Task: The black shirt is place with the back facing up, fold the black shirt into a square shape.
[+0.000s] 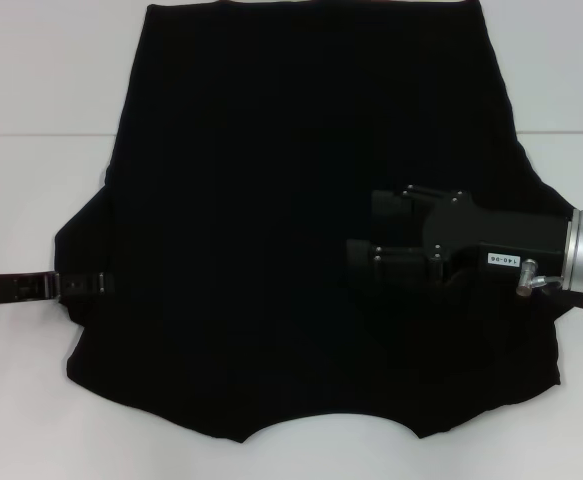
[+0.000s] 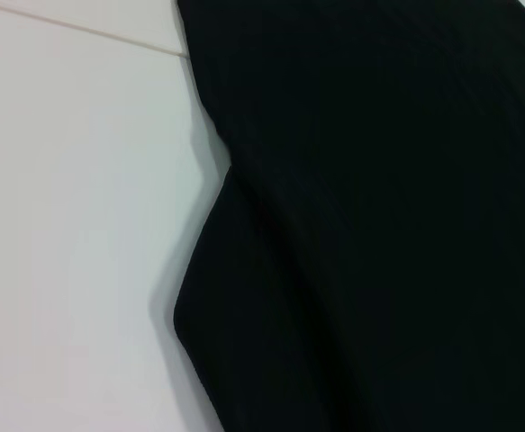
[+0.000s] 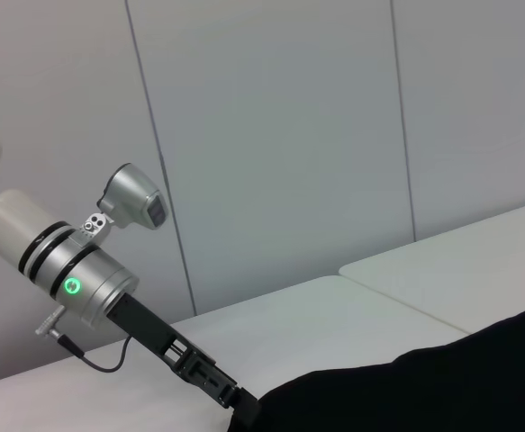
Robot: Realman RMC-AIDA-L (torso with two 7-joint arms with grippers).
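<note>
Lying flat: the black shirt (image 1: 271,230) is spreading across most of the head view, from the top edge down to the bottom, on the white table (image 1: 31,80).
Neckline: a curved notch is showing at the lower centre of the head view, with no lettering visible on the cloth.
Right gripper: the right gripper (image 1: 361,235) is reaching in from the right edge of the head view, over the right-centre of the shirt; its black fingers are spread wide open.
Left gripper: the left gripper (image 1: 99,284) is coming in low from the left edge of the head view and meeting the shirt's left sleeve edge; whether it is pinching the cloth I cannot tell.
Left wrist view only: the shirt's edge (image 2: 199,270) is lying flat against the table, filling the right of the frame.
Right wrist view only: the left arm (image 3: 73,279) is sloping down to the shirt at the bottom centre, before a grey wall (image 3: 271,135).
</note>
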